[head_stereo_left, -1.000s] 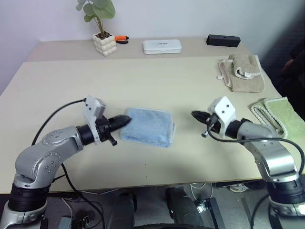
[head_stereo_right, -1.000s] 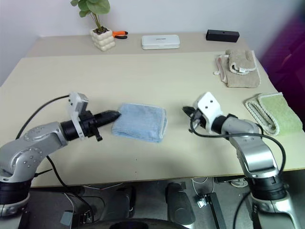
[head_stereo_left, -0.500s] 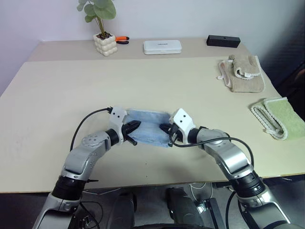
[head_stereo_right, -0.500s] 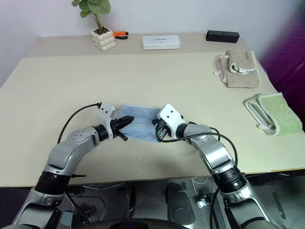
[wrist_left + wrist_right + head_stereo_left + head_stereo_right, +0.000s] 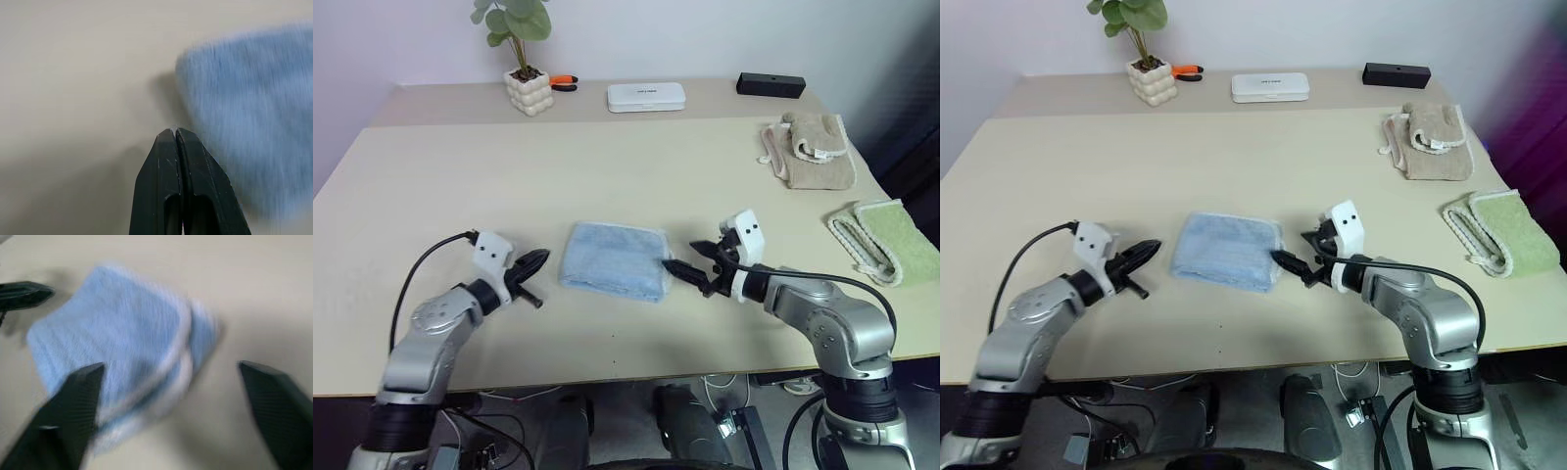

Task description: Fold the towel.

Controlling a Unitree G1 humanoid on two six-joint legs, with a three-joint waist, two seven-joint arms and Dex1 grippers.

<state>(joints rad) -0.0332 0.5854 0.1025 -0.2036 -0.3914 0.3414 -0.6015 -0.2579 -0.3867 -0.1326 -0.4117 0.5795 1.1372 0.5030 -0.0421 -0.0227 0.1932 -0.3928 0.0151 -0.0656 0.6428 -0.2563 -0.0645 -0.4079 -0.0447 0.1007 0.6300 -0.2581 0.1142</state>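
Light blue terry-cloth towel [image 5: 614,260], folded into a compact rectangle with white edging along its right side, lies flat on the beige desk [image 5: 636,176] near the front edge, between the two arms. Left gripper [image 5: 536,261] sits just left of the towel, apart from it, jaws closed on nothing. Right gripper [image 5: 688,262] sits just right of the towel, jaws spread wide and empty, lower tip close to the edging. Folded beige cloth [image 5: 813,149] and folded light green cloth [image 5: 886,238] lie well apart along the desk's right side.
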